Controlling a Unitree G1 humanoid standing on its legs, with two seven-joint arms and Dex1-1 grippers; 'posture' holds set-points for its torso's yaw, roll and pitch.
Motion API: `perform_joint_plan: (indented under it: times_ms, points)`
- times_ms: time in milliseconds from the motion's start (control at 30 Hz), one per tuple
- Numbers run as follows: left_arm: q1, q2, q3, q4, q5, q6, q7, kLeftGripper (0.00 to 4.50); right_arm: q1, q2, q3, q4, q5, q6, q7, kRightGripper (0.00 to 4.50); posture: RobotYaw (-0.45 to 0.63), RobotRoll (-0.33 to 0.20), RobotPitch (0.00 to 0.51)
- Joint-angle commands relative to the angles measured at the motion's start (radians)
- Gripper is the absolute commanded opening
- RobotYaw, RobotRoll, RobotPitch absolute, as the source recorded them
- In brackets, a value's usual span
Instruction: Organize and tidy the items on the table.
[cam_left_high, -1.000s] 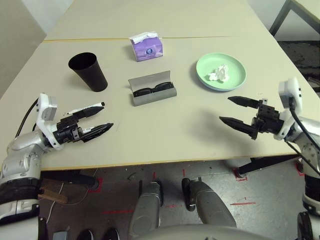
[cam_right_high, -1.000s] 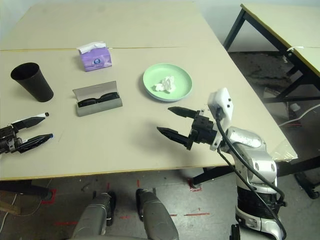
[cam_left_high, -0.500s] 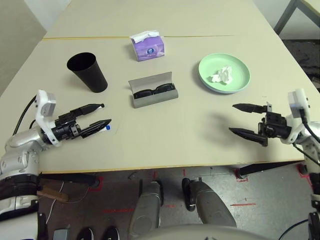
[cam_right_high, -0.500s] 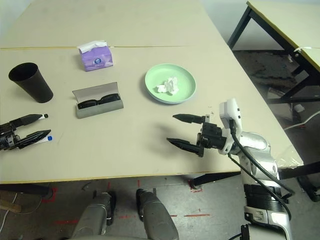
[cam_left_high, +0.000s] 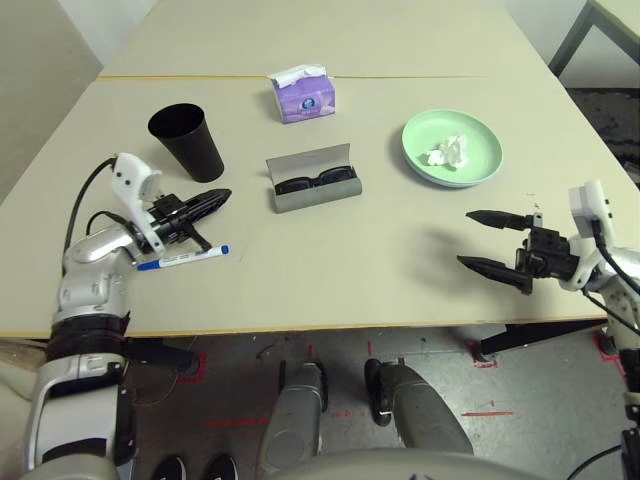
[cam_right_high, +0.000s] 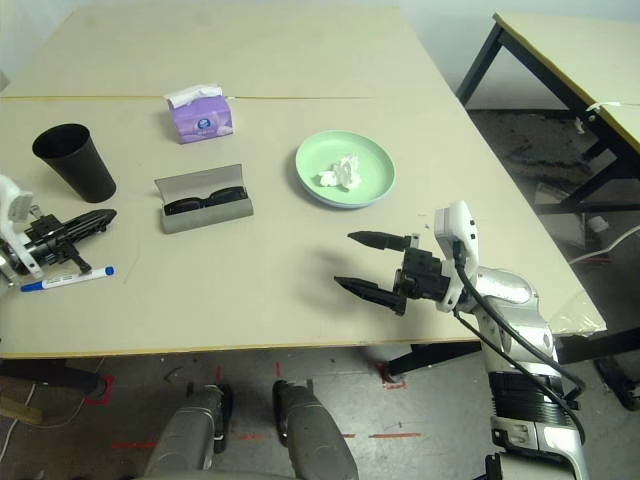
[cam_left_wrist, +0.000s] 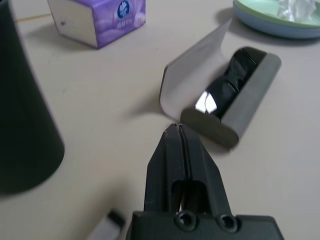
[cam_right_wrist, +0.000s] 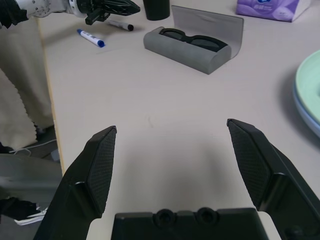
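Left gripper (cam_left_high: 229, 194): turned and closed since the earlier frame, nothing gripped
Right gripper (cam_left_high: 462, 239): open, empty
Blue marker (cam_left_high: 182, 259): beside left gripper, nearer the robot
Black marker (cam_right_wrist: 121, 25): by left gripper, towards cup
Cup (cam_left_high: 190, 145): just beyond left gripper
Marker pickup: likely next; reopen, straddle one barrel, lower fully, close, avoid nudging cup

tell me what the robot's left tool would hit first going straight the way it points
Probably the open grey glasses case: the left tool points toward its near end, though the tool's height above the table is unclear, so it might pass over.
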Motion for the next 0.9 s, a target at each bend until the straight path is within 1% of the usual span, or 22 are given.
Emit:
perform_joint_plan:
  times_ms: [33, 133, 400, 900]
  points:
    - [-0.039, -0.029, -0.027, 0.057, 0.038, -0.031, 0.035, 0.03, 0.004, -0.015, 0.008, -0.036, 0.013, 0.013, -0.021, 4.5, -0.08, 0.0, 0.203]
    - [-0.076, -0.049, -0.044, 0.097, 0.06, -0.058, 0.052, 0.03, 0.007, -0.017, 0.009, -0.054, 0.018, 0.022, -0.035, 4.5, -0.08, 0.0, 0.202]
    - [-0.174, -0.085, -0.044, 0.217, 0.079, -0.121, 0.102, 0.03, 0.023, -0.022, 0.001, -0.085, 0.025, 0.035, -0.071, 4.5, -0.11, 0.0, 0.202]
    - [-0.263, -0.122, -0.041, 0.358, 0.104, -0.203, 0.16, 0.03, 0.038, -0.062, -0.01, -0.118, 0.051, 0.044, -0.112, 4.5, -0.13, 0.0, 0.197]
